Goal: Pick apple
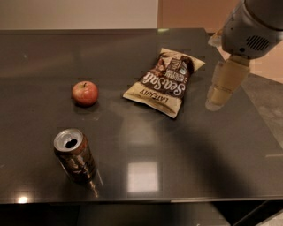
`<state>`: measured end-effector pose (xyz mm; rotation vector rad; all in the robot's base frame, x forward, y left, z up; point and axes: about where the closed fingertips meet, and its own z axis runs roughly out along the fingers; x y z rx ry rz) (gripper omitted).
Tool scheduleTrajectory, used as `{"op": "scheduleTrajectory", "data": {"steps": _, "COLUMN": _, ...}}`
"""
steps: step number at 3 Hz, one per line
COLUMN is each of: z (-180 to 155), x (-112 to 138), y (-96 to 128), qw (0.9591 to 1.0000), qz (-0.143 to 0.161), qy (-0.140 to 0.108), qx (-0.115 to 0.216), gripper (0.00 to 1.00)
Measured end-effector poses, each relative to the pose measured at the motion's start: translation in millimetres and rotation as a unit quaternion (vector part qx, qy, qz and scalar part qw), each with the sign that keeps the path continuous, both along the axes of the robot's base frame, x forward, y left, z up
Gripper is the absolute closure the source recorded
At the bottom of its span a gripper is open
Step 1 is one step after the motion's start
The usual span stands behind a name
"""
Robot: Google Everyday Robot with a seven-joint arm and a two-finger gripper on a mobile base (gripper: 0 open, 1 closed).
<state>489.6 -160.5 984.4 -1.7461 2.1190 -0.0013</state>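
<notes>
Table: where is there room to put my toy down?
The widest bare patch of the table is at the front, right of the soda can and below the chip bag. The back left, behind the apple, is bare too. It is tighter around the chip bag, with the gripper hanging just right of it.

We saw a dark, glossy table (185, 145) mirroring a square patch of light (142, 176), with a pale wall (79, 13) and a tan panel (190, 13) behind. At right lay grey floor (265, 101); the gripper (219, 92) hung over the table's right edge.
</notes>
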Motion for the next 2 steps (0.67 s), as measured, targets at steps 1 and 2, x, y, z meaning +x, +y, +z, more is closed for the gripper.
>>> {"op": "scheduleTrajectory", "data": {"steps": 1, "z": -1.7, "x": 17.9, "y": 26.6, "qw": 0.9997, "qz": 0.02, "qy": 0.0, "qx": 0.012, "gripper": 0.0}}
{"op": "scheduleTrajectory", "data": {"steps": 2, "z": -3.8, "x": 31.9, "y": 50.5, "qw": 0.9991, "qz": 0.035, "qy": -0.003, "qx": 0.023, "gripper": 0.0}}
